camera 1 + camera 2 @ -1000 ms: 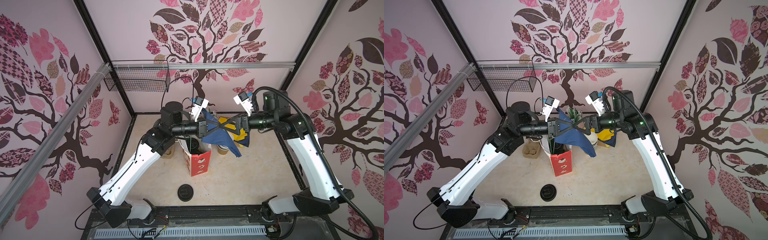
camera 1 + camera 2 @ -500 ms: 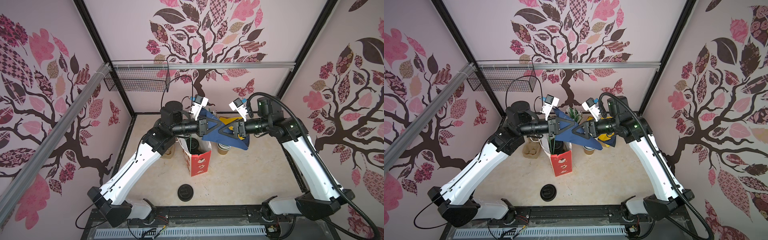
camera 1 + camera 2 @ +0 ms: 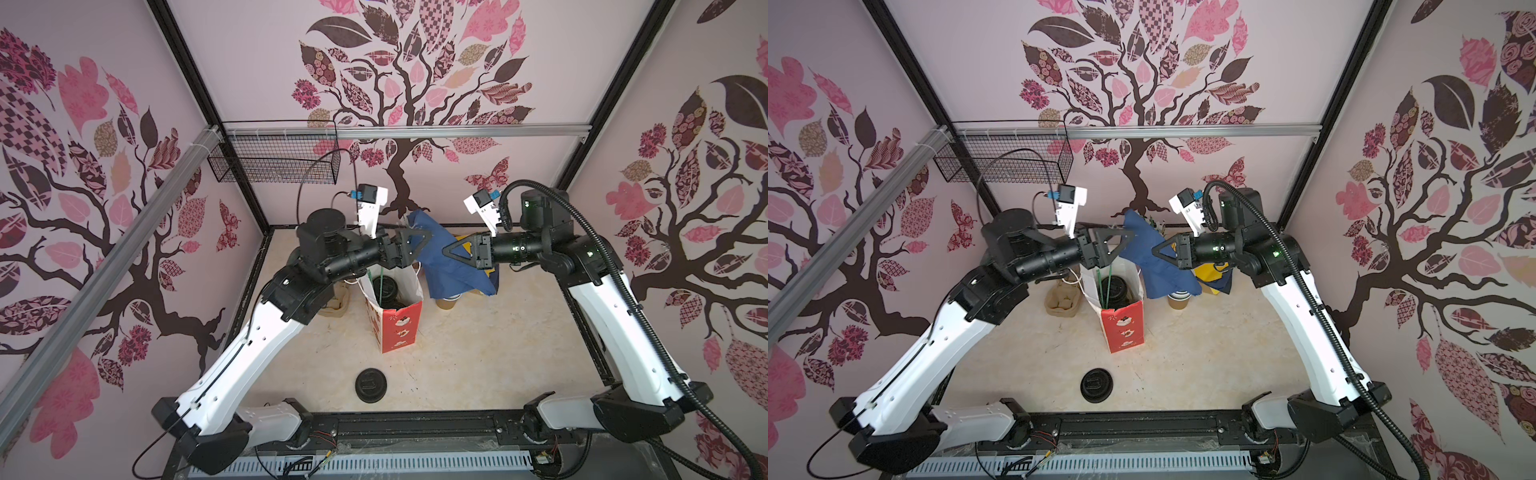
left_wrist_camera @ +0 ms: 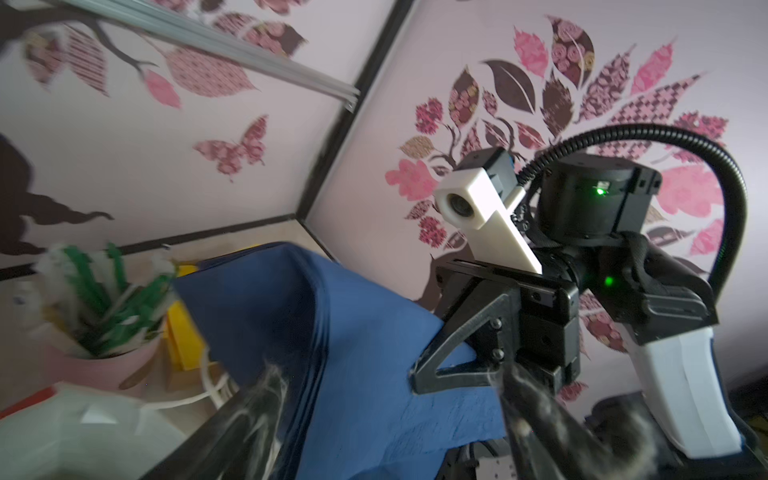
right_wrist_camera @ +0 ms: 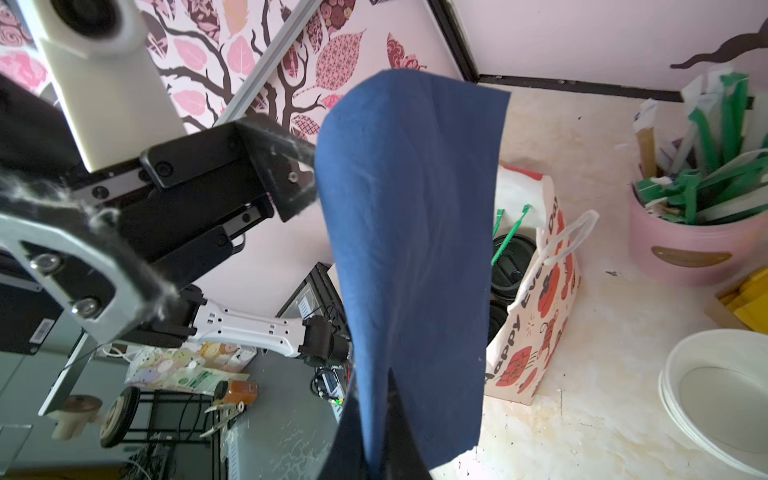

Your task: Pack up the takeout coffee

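In both top views the two cups (image 3: 388, 291) stand inside the red-and-white bag (image 3: 401, 328), with only their black lids (image 3: 1119, 291) showing beside some green sticks (image 3: 375, 282). Above the bag the right gripper (image 3: 445, 251) is clamped on a blue napkin (image 3: 449, 274), and the left gripper (image 3: 419, 249) has just let go of it and is moving away with jaws apart. The napkin covers most of a brown cup (image 3: 446, 302) behind it. A loose lid (image 3: 371, 385) lies near the front, and I cannot tell what it belongs to. The left wrist view is blurred, but the left gripper's fingers (image 4: 266, 395) are spread wide with the napkin showing between them. The right wrist view shows the lids clearly, though the bag hides the cup walls. The cups are probably light, thin-walled and easy to crush, so a gentle hold just under the lid seems best. I cannot tell whether they are full.
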Controlling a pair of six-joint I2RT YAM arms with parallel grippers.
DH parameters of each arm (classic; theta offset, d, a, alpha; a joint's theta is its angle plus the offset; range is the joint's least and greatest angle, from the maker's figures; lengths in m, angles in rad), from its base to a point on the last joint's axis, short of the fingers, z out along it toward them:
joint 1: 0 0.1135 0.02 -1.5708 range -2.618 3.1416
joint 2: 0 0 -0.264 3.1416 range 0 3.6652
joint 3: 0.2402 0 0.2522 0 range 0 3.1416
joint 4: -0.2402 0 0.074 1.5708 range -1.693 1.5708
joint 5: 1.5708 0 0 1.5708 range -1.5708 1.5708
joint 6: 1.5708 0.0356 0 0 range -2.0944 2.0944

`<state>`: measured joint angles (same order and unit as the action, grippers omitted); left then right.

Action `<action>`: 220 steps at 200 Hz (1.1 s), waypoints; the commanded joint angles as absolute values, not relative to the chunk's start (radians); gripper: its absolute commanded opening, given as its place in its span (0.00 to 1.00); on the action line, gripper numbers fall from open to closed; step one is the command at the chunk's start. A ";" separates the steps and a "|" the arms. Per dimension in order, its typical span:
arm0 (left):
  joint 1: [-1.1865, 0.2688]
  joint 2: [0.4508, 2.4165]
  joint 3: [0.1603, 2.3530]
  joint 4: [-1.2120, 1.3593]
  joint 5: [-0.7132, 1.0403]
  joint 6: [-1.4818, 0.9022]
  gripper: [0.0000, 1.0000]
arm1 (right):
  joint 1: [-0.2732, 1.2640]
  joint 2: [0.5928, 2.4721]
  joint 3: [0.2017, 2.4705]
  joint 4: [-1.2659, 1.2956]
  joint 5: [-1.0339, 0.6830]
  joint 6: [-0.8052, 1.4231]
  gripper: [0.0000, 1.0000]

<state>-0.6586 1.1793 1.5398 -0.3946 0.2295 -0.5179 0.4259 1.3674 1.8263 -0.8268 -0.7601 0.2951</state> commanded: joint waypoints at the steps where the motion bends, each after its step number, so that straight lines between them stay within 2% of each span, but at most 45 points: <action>1: -0.653 1.015 1.457 -0.465 -0.199 -0.513 0.88 | 0.455 1.350 1.858 -0.674 -0.703 0.452 0.00; 16: -0.653 0.939 1.416 -0.560 -0.340 -0.534 0.89 | 0.514 1.351 1.836 -0.583 -0.643 0.536 0.00; 29: -0.653 0.902 1.392 -0.671 -0.393 -0.576 0.91 | 0.567 1.362 1.803 -0.496 -0.607 0.607 0.00; 68: -0.653 0.845 1.254 -0.786 -0.293 -0.743 0.93 | 0.687 1.445 1.708 -0.368 -0.408 0.743 0.00; 96: -0.653 0.817 1.136 -0.718 -0.244 -0.837 0.93 | 0.749 1.543 1.747 -0.507 -0.200 0.701 0.00; 128: -0.651 0.815 1.060 -0.692 -0.239 -0.935 0.90 | 0.807 1.716 1.947 -0.780 -0.024 0.604 0.00; 179: -0.647 0.819 0.984 -0.613 -0.203 -0.957 0.84 | 0.867 1.924 2.211 -1.079 0.113 0.539 0.00; 220: -0.641 0.831 0.973 -0.601 -0.198 -0.958 0.83 | 0.878 2.013 2.254 -1.137 0.165 0.540 0.00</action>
